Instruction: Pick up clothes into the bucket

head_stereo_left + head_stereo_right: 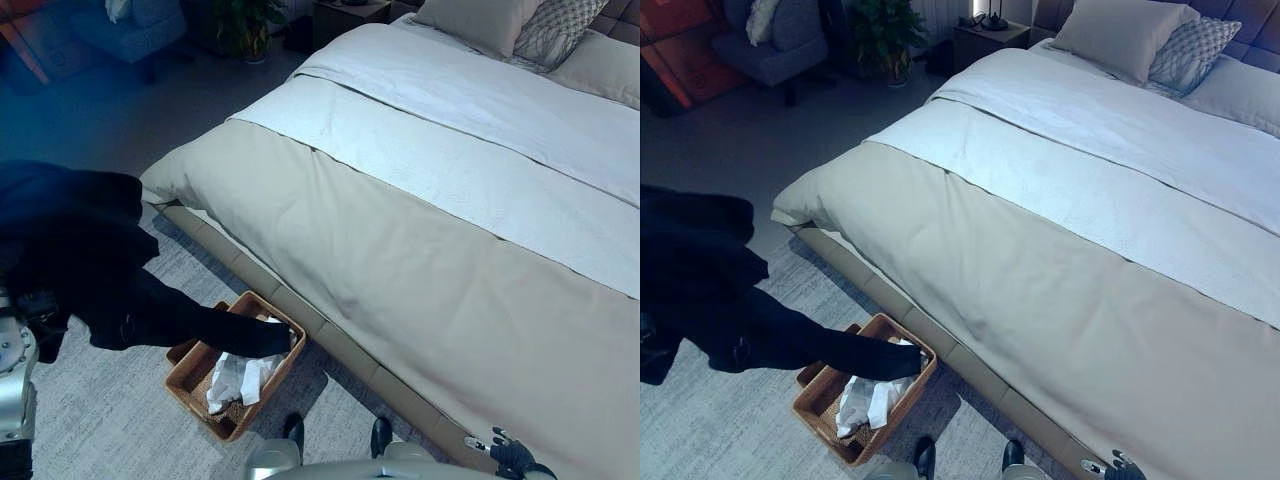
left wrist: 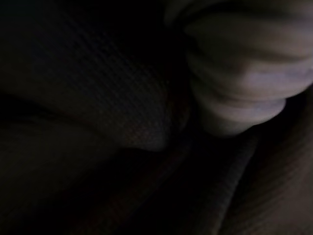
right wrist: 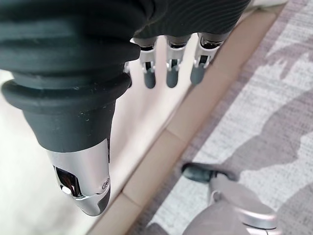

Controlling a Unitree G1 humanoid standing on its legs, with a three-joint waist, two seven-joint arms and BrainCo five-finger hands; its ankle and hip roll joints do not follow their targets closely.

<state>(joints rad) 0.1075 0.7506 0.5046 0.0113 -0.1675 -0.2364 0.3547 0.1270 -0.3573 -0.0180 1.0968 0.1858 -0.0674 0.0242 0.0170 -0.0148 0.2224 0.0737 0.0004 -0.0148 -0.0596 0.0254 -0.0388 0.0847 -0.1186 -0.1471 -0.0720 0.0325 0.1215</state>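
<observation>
A large black garment [image 1: 80,260] hangs bunched at the left, and one long end of it [image 1: 245,335] reaches down over the far rim of a woven basket [image 1: 188,385] on the rug. A white cloth [image 1: 235,380] lies inside the basket. In the left wrist view, dark cloth [image 2: 98,122] wraps closely round my left hand [image 2: 244,83], so that most of its fingers are hidden. My right hand [image 3: 168,73] hangs by the bed's lower edge [image 1: 505,452] with its fingers straight and nothing in them.
A wide bed [image 1: 420,220] with a beige cover, a white sheet and pillows [image 1: 480,20] stands right behind the basket. The basket sits on a grey rug [image 1: 110,420]. An armchair [image 1: 770,40], a plant [image 1: 885,30] and a nightstand [image 1: 990,35] stand far off.
</observation>
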